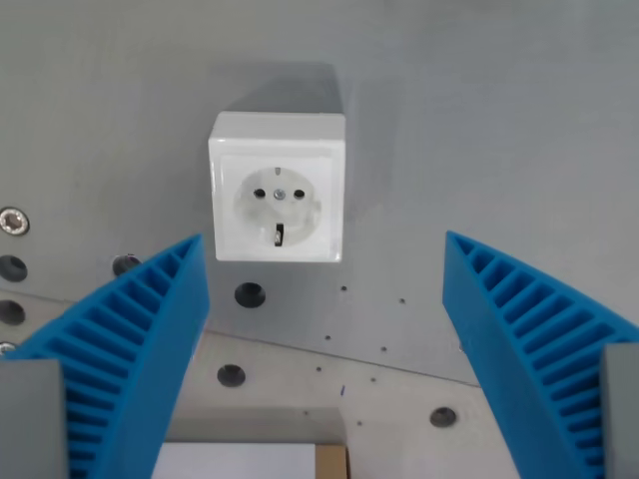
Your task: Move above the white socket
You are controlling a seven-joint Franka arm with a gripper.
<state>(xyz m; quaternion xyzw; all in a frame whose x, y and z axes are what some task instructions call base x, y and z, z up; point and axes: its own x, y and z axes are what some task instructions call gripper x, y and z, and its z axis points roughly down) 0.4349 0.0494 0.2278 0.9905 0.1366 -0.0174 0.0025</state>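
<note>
Hovering over grey metal surface (pixel 499 120), approach step in hand, not yet centred. White socket (pixel 278 188) sitting upright on surface, upper middle of wrist view, slightly toward the wrist view's left, ahead of blue ribbed fingertips (pixel 165 299). Gripper (pixel 324 244) jaws spread wide, holding nothing, socket lying beyond the gap rather than between. Screw holes (pixel 250 294) dotting surface near socket. Next move likely calling for shifting forward and a touch left, bringing socket under the gap, keeping height.

White socket (pixel 278 188), ribbed blue pincer (pixel 324 239) fingers (pixel 150 329), grey plate (pixel 499 120).
</note>
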